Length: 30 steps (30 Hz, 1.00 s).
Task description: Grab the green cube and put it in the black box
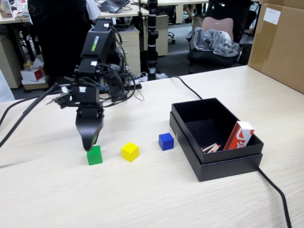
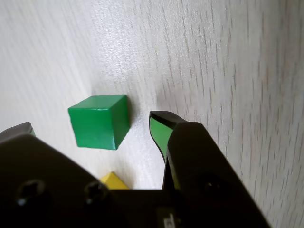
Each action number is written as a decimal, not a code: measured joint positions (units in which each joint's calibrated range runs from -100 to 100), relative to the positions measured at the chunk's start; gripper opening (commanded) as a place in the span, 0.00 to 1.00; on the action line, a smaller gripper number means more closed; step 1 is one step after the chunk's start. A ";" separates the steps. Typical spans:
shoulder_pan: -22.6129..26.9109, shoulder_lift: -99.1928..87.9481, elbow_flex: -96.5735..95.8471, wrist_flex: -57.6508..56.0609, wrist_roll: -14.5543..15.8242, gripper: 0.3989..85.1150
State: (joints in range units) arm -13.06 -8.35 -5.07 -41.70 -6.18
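A: Table (image 2: 228, 57) — pale wood-grain laminate, faint sheen. Green cube (image 2: 97, 122) — smooth, painted-looking, slightly glossy.
B: Black box (image 1: 223, 167) — matt card. Gripper (image 2: 90, 130) — smooth black plastic.

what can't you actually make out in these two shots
- Claw state: in the wrist view one tip is nearly cut off by the claw body; in the fixed view the tips overlap.
- Yellow cube: wrist view shows only a corner, behind the claw body.
- Black box contents: a red-and-white packet and small sticks, too small to identify.
- Green cube: the claw hides its rear side in the fixed view.
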 measured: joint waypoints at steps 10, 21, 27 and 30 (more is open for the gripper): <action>0.20 8.41 5.20 0.00 -0.05 0.48; 0.20 9.71 6.02 0.00 -0.05 0.00; 0.20 8.03 5.20 -0.62 -0.83 0.00; 0.34 3.11 3.38 -3.87 -0.73 0.00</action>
State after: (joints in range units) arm -12.72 -5.24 -1.69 -45.57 -6.91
